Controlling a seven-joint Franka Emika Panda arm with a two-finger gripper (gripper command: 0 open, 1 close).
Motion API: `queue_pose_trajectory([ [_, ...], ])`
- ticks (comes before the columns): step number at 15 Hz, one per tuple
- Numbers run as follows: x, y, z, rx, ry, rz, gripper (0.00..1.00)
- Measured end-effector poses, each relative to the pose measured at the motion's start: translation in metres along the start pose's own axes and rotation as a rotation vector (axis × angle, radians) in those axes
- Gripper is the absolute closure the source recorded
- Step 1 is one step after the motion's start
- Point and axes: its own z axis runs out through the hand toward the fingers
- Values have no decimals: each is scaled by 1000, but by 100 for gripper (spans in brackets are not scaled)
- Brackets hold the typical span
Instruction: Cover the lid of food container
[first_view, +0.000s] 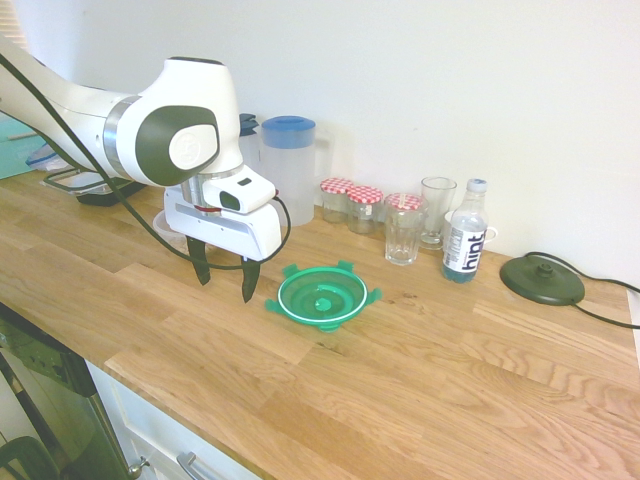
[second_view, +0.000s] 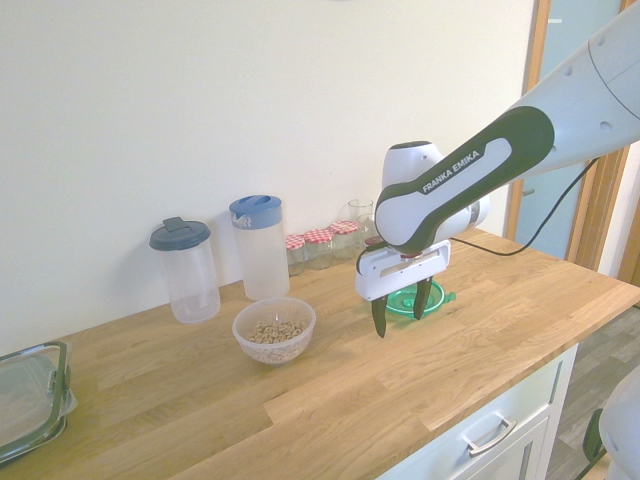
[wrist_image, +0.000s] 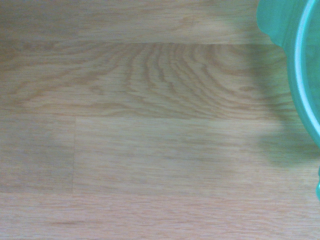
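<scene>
While the food container (second_view: 274, 329) holds beige grains at centre-left of the second exterior view, the lid (first_view: 322, 295) lies flat mid-frame on the wooden counter (first_view: 450, 370), just beside the spread, empty gripper (first_view: 226, 277).

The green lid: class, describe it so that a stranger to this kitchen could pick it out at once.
Start at the long wooden worktop along the white wall, then find the row of jars and glasses at the back. Just in front of them lies the green lid, flat on the wood. It is the only translucent green thing there, round, with small tabs around its rim.
</scene>
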Motion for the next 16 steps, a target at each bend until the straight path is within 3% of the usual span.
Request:
queue_pose_trajectory([
  [3,5,-1,-7,13,-11,-18,0],
  [7,59,11,-58,124,-131,-20,0],
  [11,146,71,-77,253,-326,-8,0],
  [14,211,130,-63,352,-415,56,0],
  [16,236,141,-46,375,-460,87,0],
])
